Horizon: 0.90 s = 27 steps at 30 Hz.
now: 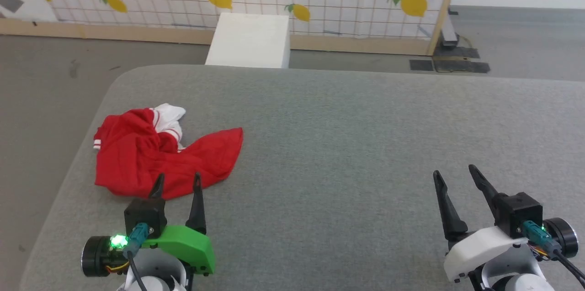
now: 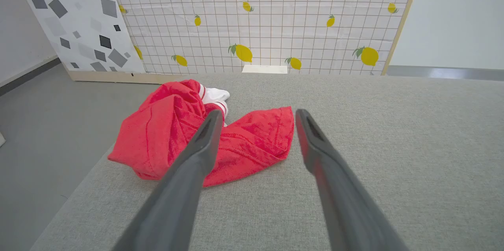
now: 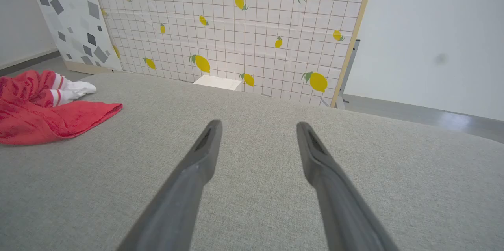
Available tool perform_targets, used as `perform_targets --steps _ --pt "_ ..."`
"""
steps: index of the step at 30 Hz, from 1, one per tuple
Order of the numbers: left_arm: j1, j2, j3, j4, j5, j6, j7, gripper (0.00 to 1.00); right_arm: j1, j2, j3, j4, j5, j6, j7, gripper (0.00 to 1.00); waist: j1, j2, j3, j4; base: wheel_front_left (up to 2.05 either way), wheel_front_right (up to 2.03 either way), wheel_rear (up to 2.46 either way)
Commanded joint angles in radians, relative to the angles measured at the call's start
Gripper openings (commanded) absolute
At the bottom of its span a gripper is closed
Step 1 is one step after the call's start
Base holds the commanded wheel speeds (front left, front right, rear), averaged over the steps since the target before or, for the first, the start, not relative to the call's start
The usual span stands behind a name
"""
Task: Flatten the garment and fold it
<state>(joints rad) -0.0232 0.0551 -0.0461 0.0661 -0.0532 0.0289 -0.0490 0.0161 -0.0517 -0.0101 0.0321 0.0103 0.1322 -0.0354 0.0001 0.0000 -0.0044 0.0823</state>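
Left gripper [image 1: 178,176] — jaws spread wide, holding nothing, tips at the crumpled garment's [image 1: 132,154] near edge. Right gripper [image 1: 454,170] likewise spread, empty, over grey pad [image 1: 343,145] — well apart.

Dark tapered fingers [image 1: 197,204], a green left shell [image 1: 187,245], a white right shell [image 1: 475,247], seemingly teal cable plugs [image 1: 137,235].

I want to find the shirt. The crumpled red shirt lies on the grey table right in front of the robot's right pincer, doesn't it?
Not quite. The crumpled red shirt lies on the grey table in front of the left pincer, not the right pincer, which is far off to the other side. The head view shows it.
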Motion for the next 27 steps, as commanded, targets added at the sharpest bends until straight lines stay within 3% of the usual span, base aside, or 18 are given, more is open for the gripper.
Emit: perform_targets --steps 1,27 --pt "-0.02 0.004 -0.004 0.009 -0.014 0.008 -0.012 1.0 -0.014 0.0 -0.002 0.005 0.008 0.0 -0.009 1.0 -0.0001 0.0 -0.001 0.02 0.0 0.0 0.0" --pt "-0.033 0.021 -0.033 0.06 -0.073 0.054 -0.066 1.0 -0.029 0.001 -0.002 0.047 0.032 -0.001 -0.053 1.0 -0.0001 0.0 -0.006 0.221 0.0 0.0 0.0"
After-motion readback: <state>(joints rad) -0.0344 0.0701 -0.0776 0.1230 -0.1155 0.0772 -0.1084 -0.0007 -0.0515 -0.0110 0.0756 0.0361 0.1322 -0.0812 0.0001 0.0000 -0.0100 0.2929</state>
